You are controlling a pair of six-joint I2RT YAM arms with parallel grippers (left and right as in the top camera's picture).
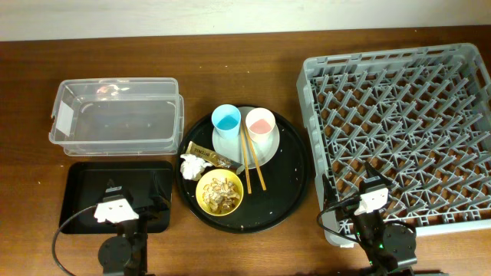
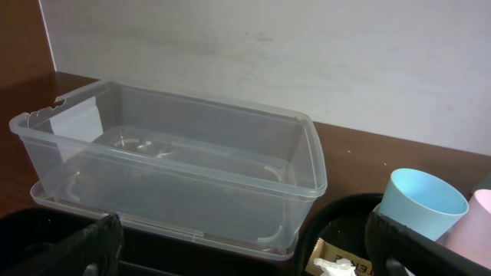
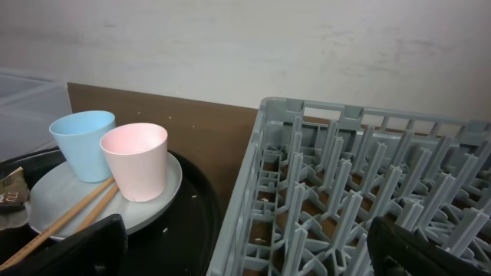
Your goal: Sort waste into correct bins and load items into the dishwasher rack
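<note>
Hovering: left gripper (image 1: pixel 116 202) over black tray (image 1: pixel 83 182), right gripper (image 1: pixel 374 196) over rack (image 1: pixel 399 100).

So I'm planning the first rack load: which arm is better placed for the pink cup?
Probably right. The right gripper hangs open at the rack, with the pink cup on its side of the round tray; the left gripper sits over the black bin, farther off.
</note>
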